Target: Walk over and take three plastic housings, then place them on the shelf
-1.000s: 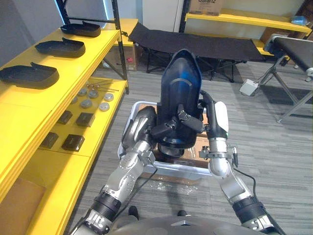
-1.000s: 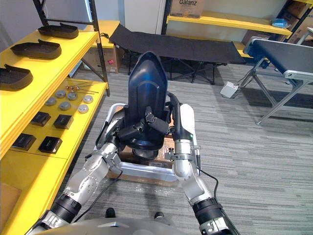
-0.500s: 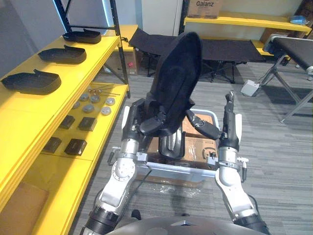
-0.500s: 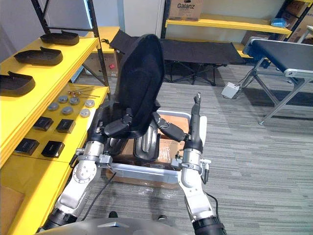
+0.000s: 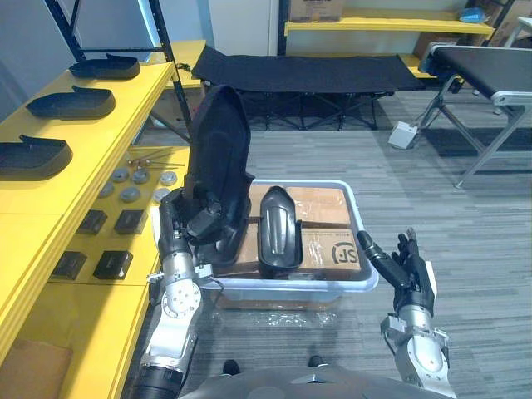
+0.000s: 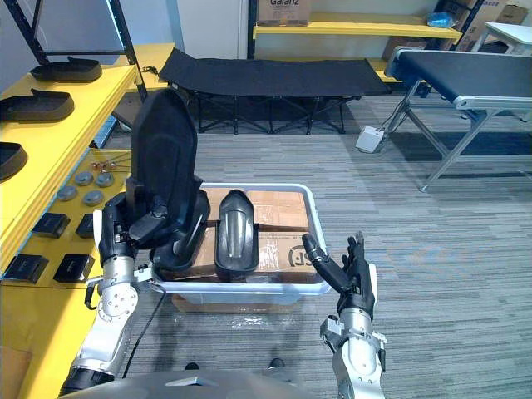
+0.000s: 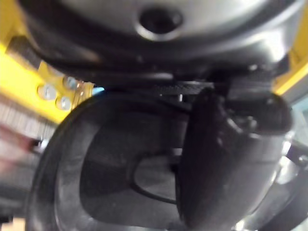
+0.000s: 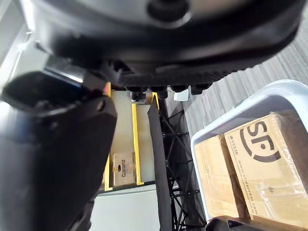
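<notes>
A tall black plastic housing (image 5: 218, 158) stands upright over the left end of the pale tub (image 5: 361, 284). My left hand (image 5: 196, 229) is shut on its lower part, and its hollow inside (image 7: 115, 168) shows in the left wrist view past the thumb (image 7: 226, 163). A second, smaller housing (image 5: 278, 226) lies in the tub on cardboard boxes (image 5: 331, 246). Three more housings (image 5: 71, 104) rest in a row on the yellow shelf (image 5: 125, 116) at the left. My right hand (image 5: 409, 271) hangs open to the right of the tub, holding nothing.
The lower shelf level carries small black blocks (image 5: 130, 221) and metal discs (image 5: 130, 194). A black cot (image 5: 299, 73) stands at the back, a conveyor (image 5: 486, 62) at the right, and a white box (image 5: 404, 134) lies on the carpet.
My right hand has let go of the tall housing and dropped, open, to the lower right. The left hand has carried the housing leftward alone. The camera has also shifted.
</notes>
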Robot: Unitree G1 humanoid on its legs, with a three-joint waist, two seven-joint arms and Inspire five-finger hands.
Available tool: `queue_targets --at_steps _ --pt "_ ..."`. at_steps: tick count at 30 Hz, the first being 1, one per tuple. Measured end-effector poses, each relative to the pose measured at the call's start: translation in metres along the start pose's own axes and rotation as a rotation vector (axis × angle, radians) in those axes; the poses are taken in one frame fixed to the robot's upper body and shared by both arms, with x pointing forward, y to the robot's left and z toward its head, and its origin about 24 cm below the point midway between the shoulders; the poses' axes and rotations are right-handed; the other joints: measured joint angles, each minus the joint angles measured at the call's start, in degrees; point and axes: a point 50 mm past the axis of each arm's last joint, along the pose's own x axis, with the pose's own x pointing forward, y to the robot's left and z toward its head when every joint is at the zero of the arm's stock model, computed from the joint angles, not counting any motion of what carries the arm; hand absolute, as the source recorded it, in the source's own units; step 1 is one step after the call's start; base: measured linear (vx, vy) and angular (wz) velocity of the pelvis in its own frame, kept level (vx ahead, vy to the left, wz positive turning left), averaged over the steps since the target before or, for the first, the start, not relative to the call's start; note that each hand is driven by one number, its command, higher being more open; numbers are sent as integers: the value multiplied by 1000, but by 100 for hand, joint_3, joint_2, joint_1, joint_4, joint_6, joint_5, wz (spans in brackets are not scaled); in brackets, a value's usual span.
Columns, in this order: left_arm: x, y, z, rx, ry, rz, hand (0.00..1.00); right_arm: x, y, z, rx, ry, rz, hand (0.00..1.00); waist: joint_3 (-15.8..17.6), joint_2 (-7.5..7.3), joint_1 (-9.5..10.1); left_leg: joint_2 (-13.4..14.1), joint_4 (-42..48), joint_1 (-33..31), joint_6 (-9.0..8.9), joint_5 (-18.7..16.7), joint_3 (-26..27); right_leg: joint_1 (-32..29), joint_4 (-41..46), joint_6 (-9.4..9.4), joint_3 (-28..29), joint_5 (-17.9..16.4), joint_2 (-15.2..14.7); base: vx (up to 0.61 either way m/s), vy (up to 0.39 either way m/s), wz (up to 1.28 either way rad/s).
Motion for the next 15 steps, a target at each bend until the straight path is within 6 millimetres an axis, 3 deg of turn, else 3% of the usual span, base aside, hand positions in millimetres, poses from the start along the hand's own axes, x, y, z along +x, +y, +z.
queue_targets --at_steps 3,9,15 --pt "-5 1 3 -226 19 -69 0 -2 -3 -3 16 19 25 100 -16 25 -14 4 0 43 -46 -49 34 5 6 0 62 0 10 -7 6 -10" --pt "-18 24 20 -290 -67 -3 0 1 -4 0 109 12 40 100 -58 93 53 -2 1 45 -52 -53 -81 75 -6 -21 -36 -17 32 -2 -2 7" --pt "-40 72 54 -276 -249 265 0 10 9 -8 151 58 118 100 -63 100 445 -8 1 -77 -84 19 -630 316 -112 -26 -607 -103 49 2 -25 47"
